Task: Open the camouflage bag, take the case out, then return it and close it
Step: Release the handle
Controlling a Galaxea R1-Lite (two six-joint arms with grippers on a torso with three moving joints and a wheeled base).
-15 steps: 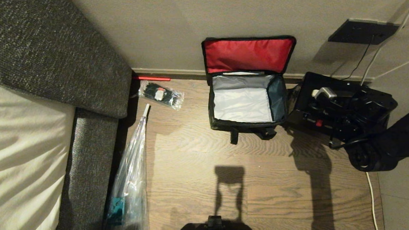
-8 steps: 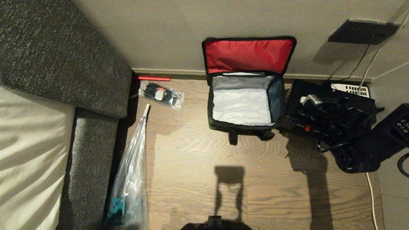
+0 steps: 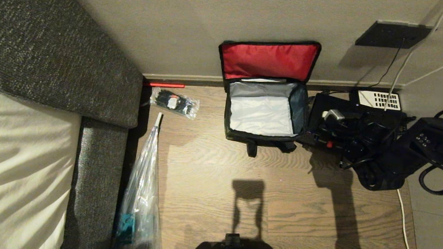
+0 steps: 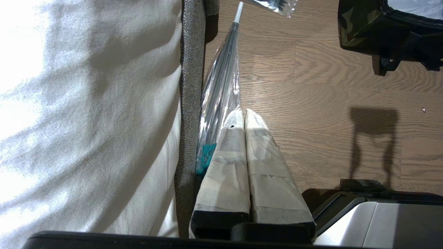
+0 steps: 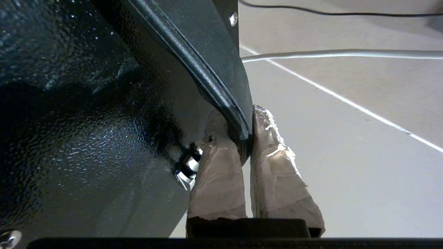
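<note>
Carrying the case [image 3: 339, 125] by its black bar handle [image 5: 221, 93], the right claw [image 5: 242, 145] is clamped tight on that bar, with the case hanging just to the right of the camouflage bag [image 3: 264, 139], touching or nearly touching its side. The bag sits on the wooden floor [image 3: 212, 168] against the wall, red-lined lid [image 3: 268, 59] thrown back, pale grey interior bare. So the removal looks nearly done and setting the case down on the floor is the step in hand, I'd say. Next up: let go of the case beside the bag. The left claw [image 4: 244, 114] is parked near the bed [image 4: 86, 103], fingers pressed together, holding nothing. A desk telephone [image 3: 379, 99] sits behind the case.
</note>
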